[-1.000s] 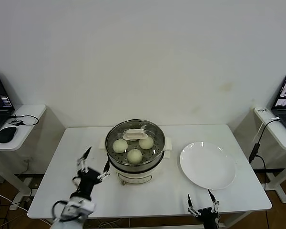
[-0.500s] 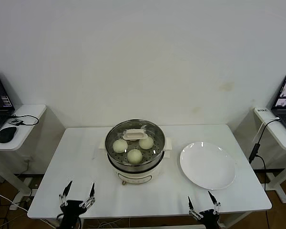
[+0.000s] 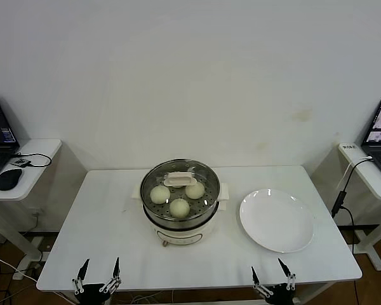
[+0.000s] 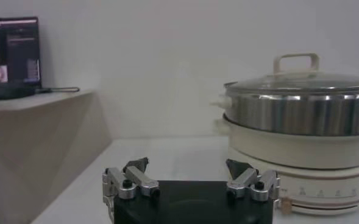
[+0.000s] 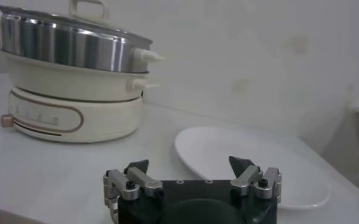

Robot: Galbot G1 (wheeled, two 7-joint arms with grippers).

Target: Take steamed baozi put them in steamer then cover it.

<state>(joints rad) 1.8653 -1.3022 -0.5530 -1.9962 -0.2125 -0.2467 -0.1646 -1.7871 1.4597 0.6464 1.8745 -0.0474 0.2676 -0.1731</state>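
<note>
The steamer (image 3: 180,223) stands mid-table on its cream base. The clear glass cover (image 3: 205,175) sits on it, cream handle (image 3: 179,180) on top. Through the glass three steamed baozi show: one (image 3: 159,194), another (image 3: 195,190) and a third (image 3: 180,207). My left gripper (image 3: 101,262) is open and empty at the table's front edge, well short of the steamer. My right gripper (image 3: 267,267) is open and empty at the front edge, near the plate. The left wrist view shows the covered steamer (image 4: 301,122) beyond the open left gripper (image 4: 188,165). The right wrist view shows the steamer (image 5: 69,79) beyond the open right gripper (image 5: 189,165).
An empty white plate (image 3: 277,220) lies right of the steamer, also the plate (image 5: 252,158) in the right wrist view. Side tables with laptops stand at far left (image 3: 22,162) and far right (image 3: 374,166). A cable (image 3: 340,197) hangs by the table's right edge.
My left gripper has drawn back from beside the steamer and down to the table's front edge. The right gripper has hardly moved. Steamer and cover are unchanged.
</note>
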